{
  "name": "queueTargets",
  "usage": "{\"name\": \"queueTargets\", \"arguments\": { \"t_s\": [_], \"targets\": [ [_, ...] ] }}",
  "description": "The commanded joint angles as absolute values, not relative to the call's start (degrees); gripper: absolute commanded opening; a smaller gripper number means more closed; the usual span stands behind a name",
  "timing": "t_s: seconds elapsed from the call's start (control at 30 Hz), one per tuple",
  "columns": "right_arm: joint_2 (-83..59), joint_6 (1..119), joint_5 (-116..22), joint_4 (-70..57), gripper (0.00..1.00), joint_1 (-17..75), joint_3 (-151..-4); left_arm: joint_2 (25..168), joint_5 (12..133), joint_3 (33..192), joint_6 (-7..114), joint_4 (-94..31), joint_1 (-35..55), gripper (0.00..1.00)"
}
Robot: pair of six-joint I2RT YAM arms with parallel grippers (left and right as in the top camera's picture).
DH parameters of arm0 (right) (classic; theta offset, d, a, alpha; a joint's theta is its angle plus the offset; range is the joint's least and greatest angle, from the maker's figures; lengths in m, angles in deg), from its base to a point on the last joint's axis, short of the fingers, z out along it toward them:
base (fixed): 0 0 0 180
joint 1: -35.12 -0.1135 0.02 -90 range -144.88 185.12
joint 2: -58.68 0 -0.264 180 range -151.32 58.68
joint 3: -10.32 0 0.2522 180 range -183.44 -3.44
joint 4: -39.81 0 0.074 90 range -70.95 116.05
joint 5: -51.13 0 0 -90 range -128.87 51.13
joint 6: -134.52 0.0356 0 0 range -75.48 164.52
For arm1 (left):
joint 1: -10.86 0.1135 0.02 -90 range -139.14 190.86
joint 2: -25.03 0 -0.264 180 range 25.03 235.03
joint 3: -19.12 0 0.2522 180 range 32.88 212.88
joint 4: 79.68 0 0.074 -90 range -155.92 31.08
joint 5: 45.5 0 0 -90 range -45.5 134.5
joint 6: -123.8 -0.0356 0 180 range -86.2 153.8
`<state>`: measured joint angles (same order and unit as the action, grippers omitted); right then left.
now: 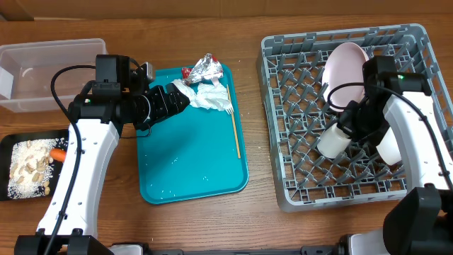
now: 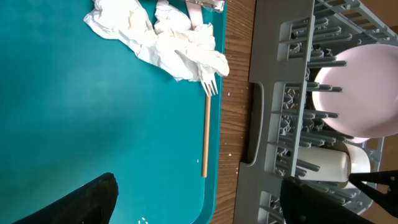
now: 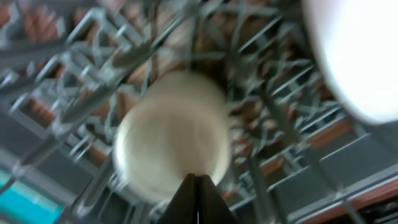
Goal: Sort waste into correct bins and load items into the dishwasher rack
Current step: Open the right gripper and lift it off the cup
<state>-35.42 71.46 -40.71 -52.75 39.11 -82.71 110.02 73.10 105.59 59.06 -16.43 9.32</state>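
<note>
Left hand (image 1: 182, 99): released, jaws wide, hovering over the far-left part of the teal tray (image 1: 184, 163), just beside the napkins (image 1: 209, 95). Right hand (image 3: 198, 183): clenched, nothing seen between its fingers, above the cup (image 1: 333, 142) lying in the rack (image 1: 272, 106). Risk: the napkins overlapped the handle of the fork (image 1: 236, 134), so lifting them would likely drag or flick it off the tray. The fork lay on the tray's right side, long axis near-far, tines pointing near.
</note>
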Motion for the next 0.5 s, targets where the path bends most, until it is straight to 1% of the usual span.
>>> {"name": "queueTargets", "arguments": {
  "t_s": [0.0,0.13,0.17,0.23,0.27,0.3,0.33,0.37,0.4,0.47],
  "targets": [
    [-31.7,69.6,-47.6,-55.0,0.04,38.7,-85.5,110.1,73.0,105.7,58.0,-16.7,8.9,0.88],
    [-26.0,69.5,-50.4,-56.9,0.04,38.6,-87.6,110.1,73.0,105.7,58.0,-16.8,8.9,0.9],
    [-24.2,68.2,-52.5,-56.8,0.06,38.5,-87.9,110.1,73.1,105.7,58.0,-16.9,8.9,0.91],
    [-20.8,62.5,-60.5,-55.9,0.14,37.8,-87.9,110.1,73.1,105.7,58.0,-17.3,8.9,0.91],
    [-19.8,60.4,-63.6,-55.5,0.23,37.4,-87.9,110.1,73.1,105.7,58.0,-17.4,8.9,0.91],
    [-18.6,58.0,-67.5,-55.0,0.47,36.5,-87.9,110.1,73.1,105.7,58.0,-17.7,8.9,0.92],
    [-17.5,56.7,-70.3,-54.3,0.79,35.4,-87.9,110.1,73.1,105.7,58.0,-17.9,8.7,0.94],
    [-16.7,56.5,-71.4,-53.2,1.0,34.0,-87.8,110.1,73.1,105.7,58.0,-18.1,8.5,0.98],
    [-16.3,56.5,-71.3,-52.3,1.0,32.8,-87.8,110.2,73.1,105.7,58.0,-18.2,8.2,1.0],
    [-16.2,56.7,-70.9,-50.5,1.0,29.6,-87.8,110.5,72.9,105.7,57.9,-18.2,7.3,1.0]
  ]
}}
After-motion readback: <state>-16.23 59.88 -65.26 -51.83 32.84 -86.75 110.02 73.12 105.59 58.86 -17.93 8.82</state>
